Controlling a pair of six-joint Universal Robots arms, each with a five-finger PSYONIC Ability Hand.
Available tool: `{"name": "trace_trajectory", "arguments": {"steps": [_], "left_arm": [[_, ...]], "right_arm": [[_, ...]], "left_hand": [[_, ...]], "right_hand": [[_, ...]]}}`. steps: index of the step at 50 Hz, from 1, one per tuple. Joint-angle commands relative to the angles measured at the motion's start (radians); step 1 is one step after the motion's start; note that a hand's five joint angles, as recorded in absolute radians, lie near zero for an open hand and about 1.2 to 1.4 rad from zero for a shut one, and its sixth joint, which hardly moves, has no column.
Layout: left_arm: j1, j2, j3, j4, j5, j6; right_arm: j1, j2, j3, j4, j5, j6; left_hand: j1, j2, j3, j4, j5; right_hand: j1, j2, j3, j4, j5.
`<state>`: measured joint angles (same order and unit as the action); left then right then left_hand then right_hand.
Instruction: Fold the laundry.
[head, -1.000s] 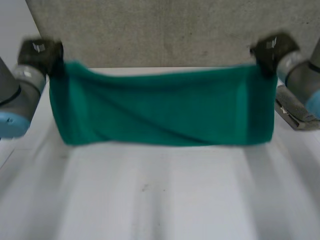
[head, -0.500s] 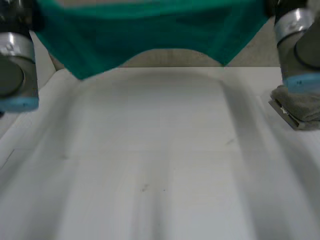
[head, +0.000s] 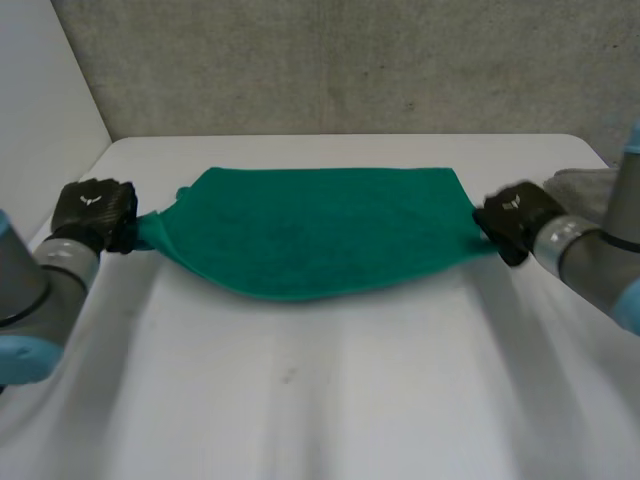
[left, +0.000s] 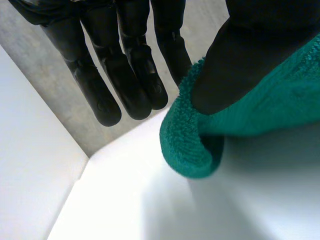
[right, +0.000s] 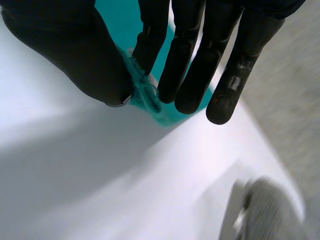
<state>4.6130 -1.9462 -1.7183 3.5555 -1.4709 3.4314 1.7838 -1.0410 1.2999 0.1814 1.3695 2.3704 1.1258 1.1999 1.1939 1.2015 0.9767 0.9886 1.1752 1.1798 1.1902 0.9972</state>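
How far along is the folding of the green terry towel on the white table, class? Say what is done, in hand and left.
Done: the green terry towel lies spread on the white table. In hand: the left hand pinches one end corner, the right hand the opposite end. Left: no neat fold shows yet, and a grey cloth waits beside the right arm.

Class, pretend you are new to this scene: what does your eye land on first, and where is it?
The green cloth stands out, spread across the middle of the white table. The black left hand pinches its left end and the black right hand its right end, so it lies drawn out between them.
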Motion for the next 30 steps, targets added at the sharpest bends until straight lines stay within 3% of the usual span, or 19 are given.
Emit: {"name": "trace_trajectory", "arguments": {"steps": [1, 5, 10, 14, 20, 24, 30], "left_arm": [[0.050, 0.288, -0.148, -0.349, 0.064, 0.155], [0.064, 0.358, -0.172, -0.617, 0.072, 0.291], [0.052, 0.359, -0.170, -0.713, 0.072, 0.344], [0.046, 0.346, -0.161, -0.614, 0.070, 0.342], [0.004, 0.251, -0.133, -0.380, 0.060, 0.304], [-0.043, 0.144, -0.069, -0.236, 0.055, 0.212], [-0.062, -0.003, 0.043, -0.159, 0.009, 0.170]], "right_arm": [[-0.098, -0.276, 0.252, 0.329, 0.017, -0.200], [-0.162, -0.390, 0.352, 0.404, -0.001, -0.341], [-0.181, -0.413, 0.403, 0.394, -0.009, -0.375], [-0.170, -0.404, 0.409, 0.331, -0.017, -0.327], [-0.150, -0.271, 0.366, 0.126, -0.001, -0.228], [-0.144, -0.208, 0.329, 0.027, 0.013, -0.174], [-0.106, -0.098, 0.256, -0.140, 0.065, -0.145]], "left_hand": [[0.271, 0.196, 0.202, 0.195, 0.245], [0.271, 0.196, 0.202, 0.195, 0.245], [0.271, 0.196, 0.202, 0.195, 0.245], [0.271, 0.196, 0.202, 0.195, 0.245], [0.271, 0.196, 0.202, 0.195, 0.245], [0.271, 0.196, 0.202, 0.195, 0.245], [0.271, 0.196, 0.202, 0.195, 0.245]], "right_hand": [[0.408, 0.221, 0.217, 0.206, 0.225], [0.408, 0.221, 0.217, 0.206, 0.225], [0.408, 0.221, 0.217, 0.206, 0.225], [0.408, 0.221, 0.217, 0.206, 0.225], [0.408, 0.221, 0.217, 0.206, 0.225], [0.408, 0.221, 0.217, 0.206, 0.225], [0.408, 0.221, 0.217, 0.206, 0.225]]}}
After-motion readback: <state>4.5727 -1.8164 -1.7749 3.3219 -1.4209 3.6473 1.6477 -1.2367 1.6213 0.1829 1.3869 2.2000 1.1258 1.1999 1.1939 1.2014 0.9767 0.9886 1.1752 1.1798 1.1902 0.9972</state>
